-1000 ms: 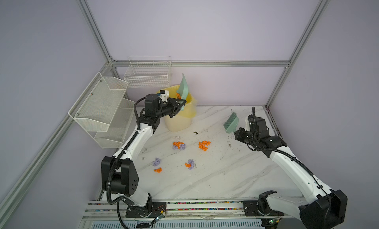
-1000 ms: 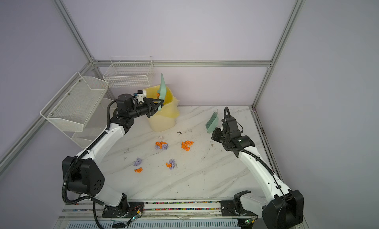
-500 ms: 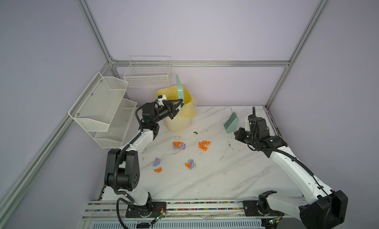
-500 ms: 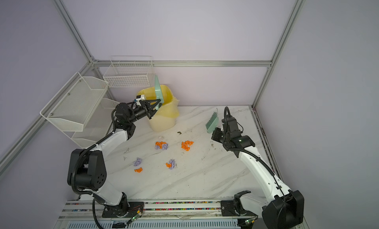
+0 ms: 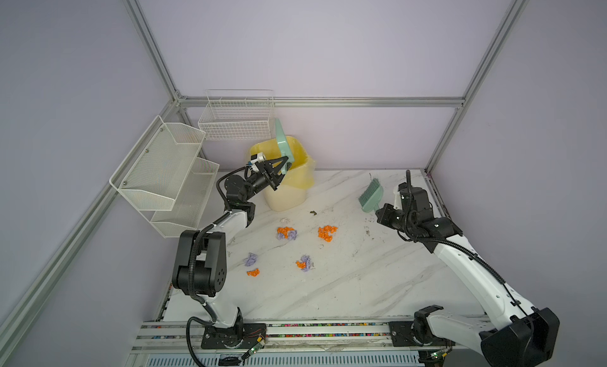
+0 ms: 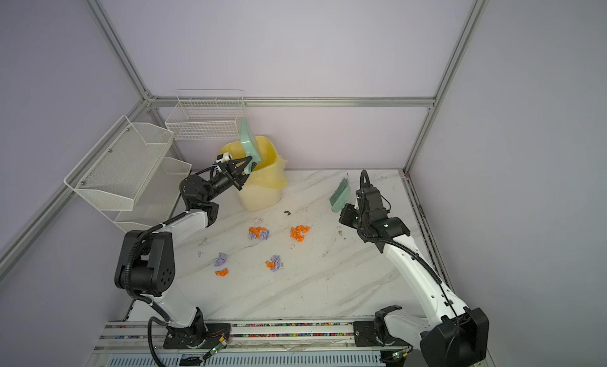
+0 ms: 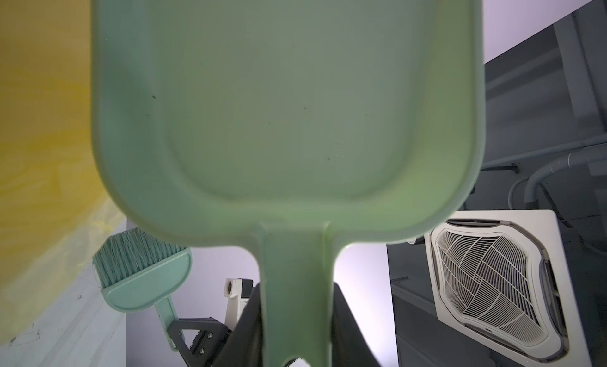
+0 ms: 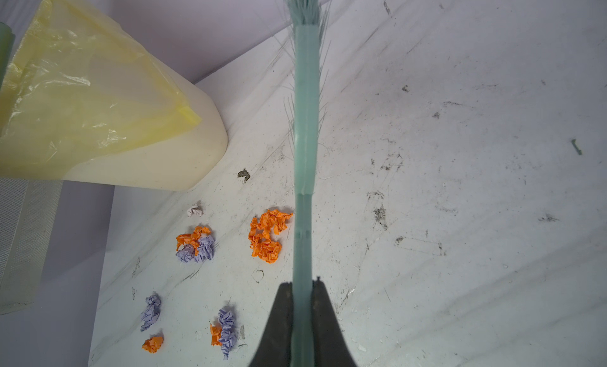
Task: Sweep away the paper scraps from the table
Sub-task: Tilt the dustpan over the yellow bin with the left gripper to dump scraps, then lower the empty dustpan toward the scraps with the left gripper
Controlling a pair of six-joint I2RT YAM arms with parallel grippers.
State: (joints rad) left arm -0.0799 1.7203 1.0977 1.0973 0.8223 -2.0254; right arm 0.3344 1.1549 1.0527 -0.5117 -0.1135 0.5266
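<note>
In both top views the left arm point(image 5: 230, 220) folds sharply at the elbow and reaches up toward a cream plastic bin point(image 5: 289, 191) lined with a crinkly yellow bag point(image 5: 303, 166). The left jaws are clamped on the handle of a smooth mint-green dustpan point(image 5: 282, 145), which stands steeply tilted above them, over the bin's mouth. The right arm point(image 6: 414, 270) stretches long and low, wrist bent. The right jaws are clamped on the handle of a matching brush point(image 6: 340, 192), its bristles fanning away from them. The paper scraps point(image 5: 286, 233) — crumpled orange and lavender wads in loose clusters — lie on the grey-veined marble counter point(image 5: 361, 283), between the two sets of jaws and lower than both, touching neither.

From the left wrist, the dustpan point(image 7: 289, 102) is a shallow rounded-square tray flecked with a few dark specks, its flat handle running down between the dark jaws.

From the right wrist, the brush point(image 8: 305, 135) shows edge-on as a thin strip squeezed between the jaws. The paper scraps point(image 8: 266, 234) sit ahead of the jaws, to one side of the brush, on the smudged counter point(image 8: 460, 184).
</note>
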